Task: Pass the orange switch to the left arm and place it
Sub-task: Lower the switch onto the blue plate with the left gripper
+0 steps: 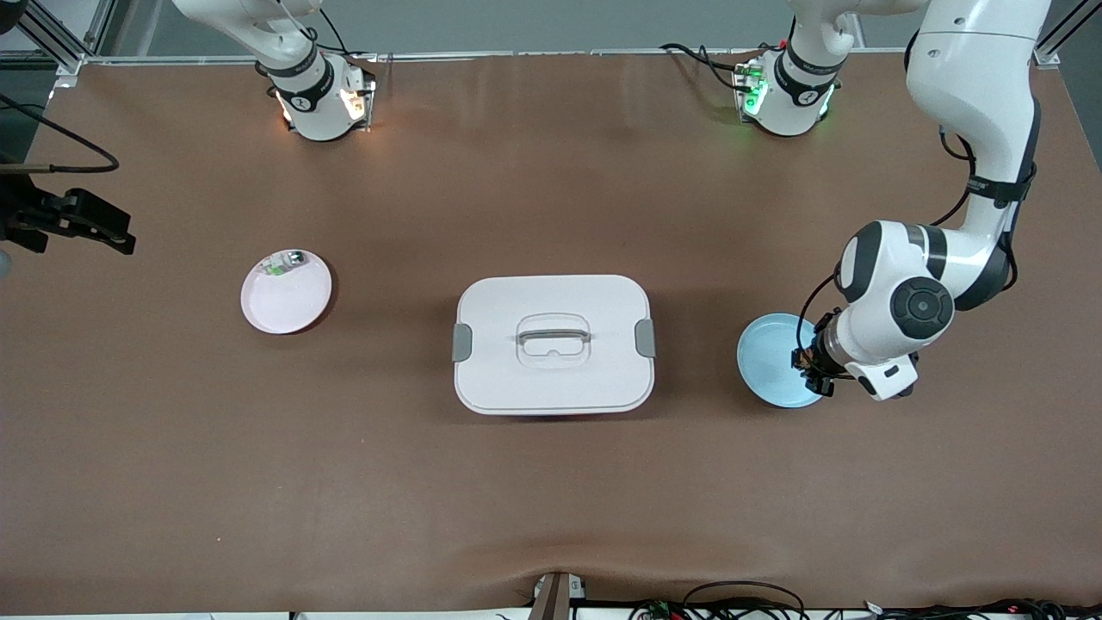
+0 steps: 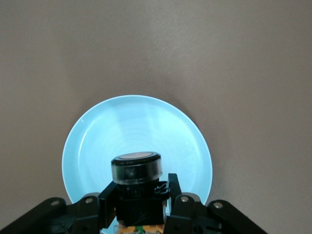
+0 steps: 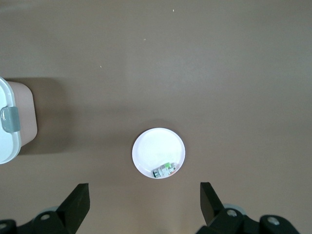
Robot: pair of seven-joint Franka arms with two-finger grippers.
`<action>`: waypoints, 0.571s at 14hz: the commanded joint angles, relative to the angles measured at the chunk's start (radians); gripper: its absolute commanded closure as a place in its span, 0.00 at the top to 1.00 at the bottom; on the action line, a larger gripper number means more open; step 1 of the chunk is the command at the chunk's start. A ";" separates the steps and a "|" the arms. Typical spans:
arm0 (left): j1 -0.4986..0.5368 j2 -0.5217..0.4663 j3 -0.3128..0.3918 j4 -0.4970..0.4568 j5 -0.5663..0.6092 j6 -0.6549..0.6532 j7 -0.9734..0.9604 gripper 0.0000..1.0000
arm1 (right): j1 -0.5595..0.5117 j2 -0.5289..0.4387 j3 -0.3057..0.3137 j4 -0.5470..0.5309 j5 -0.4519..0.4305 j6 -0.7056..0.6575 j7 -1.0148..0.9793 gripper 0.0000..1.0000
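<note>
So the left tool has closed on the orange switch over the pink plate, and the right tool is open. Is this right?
Not quite: the left tool, closed on the orange switch, is over the blue plate, not the pink one, as the left wrist view shows. The right tool is open, as you said.

Left claw (image 2: 141,204) clamped; right claw (image 3: 144,204) wide apart.

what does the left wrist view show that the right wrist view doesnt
Only the left wrist view shows the left pincer shut on the orange switch, over the blue plate. Only the right wrist view shows the open right pincer high over the pink plate, which holds a small green-and-clear component, plus an edge of the box. Both show the brown table.
</note>
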 commanded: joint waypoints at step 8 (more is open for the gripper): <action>0.006 0.030 -0.013 -0.056 0.009 0.086 -0.114 0.00 | -0.015 -0.163 0.000 -0.224 0.025 0.106 0.052 1.00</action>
